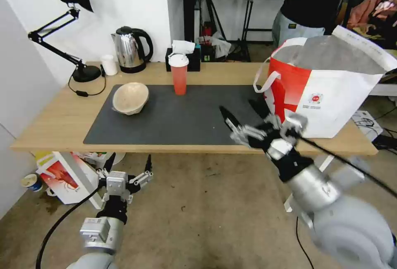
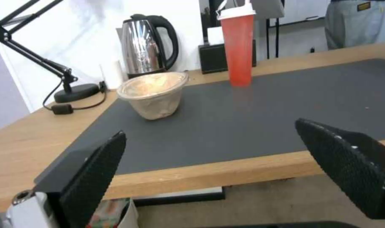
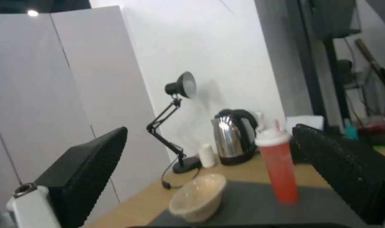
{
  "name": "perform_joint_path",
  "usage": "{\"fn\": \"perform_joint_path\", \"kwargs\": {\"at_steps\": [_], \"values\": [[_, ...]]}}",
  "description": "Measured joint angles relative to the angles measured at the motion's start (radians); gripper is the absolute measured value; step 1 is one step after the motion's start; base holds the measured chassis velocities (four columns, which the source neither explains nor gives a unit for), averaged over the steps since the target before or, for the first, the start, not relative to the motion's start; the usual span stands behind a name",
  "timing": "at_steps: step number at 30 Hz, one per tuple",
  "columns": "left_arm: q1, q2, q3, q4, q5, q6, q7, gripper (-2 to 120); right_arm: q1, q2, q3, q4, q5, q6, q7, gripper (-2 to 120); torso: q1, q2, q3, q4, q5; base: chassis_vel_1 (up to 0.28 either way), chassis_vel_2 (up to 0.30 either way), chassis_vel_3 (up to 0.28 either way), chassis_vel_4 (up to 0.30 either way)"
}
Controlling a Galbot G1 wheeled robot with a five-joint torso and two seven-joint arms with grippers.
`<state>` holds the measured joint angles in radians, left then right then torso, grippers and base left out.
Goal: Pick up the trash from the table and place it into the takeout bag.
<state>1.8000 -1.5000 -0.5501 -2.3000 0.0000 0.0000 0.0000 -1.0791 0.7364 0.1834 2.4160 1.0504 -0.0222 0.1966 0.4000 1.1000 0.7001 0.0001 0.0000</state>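
**Right arm over mat, both grippers empty**

Your right gripper hangs above the dark grey mat beside the boxy red-and-white takeout bag, fingers apart, holding nothing. Left gripper sits low, in front of the light-wood tabletop edge, fingers spread. Beige fibre bowl and tall translucent red cup with white lid both stand on the mat, well apart.
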Motion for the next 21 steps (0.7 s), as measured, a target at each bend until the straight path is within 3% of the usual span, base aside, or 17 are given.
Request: {"fn": "perform_joint_path", "kwargs": {"at_steps": [2, 7, 21], "values": [[0.0, 0.0, 0.0, 0.0, 0.0, 0.0, 0.0, 100, 0.134, 0.01, -0.069, -0.064, 0.033, -0.015, 0.002, 100, 0.0, 0.0, 0.0, 0.0001, -0.0002, 0.0, 0.0, 0.0, 0.0], [0.0, 0.0, 0.0, 0.0, 0.0, 0.0, 0.0, 100, 0.282, 0.037, -0.161, -0.14, 0.079, -0.037, 0.018, 100, 0.0, 0.0, 0.0, -0.0002, 0.0, 0.0, 0.0, 0.0, 0.0], [0.0, 0.0, 0.0, 0.0, 0.0, 0.0, 0.0, 100, 0.542, 0.122, -0.308, -0.313, 0.112, -0.087, 0.036, 100, 0.0, 0.0, 0.0, -0.0001, -0.0001, 0.0, 0.0, 0.0, 0.0]]}}
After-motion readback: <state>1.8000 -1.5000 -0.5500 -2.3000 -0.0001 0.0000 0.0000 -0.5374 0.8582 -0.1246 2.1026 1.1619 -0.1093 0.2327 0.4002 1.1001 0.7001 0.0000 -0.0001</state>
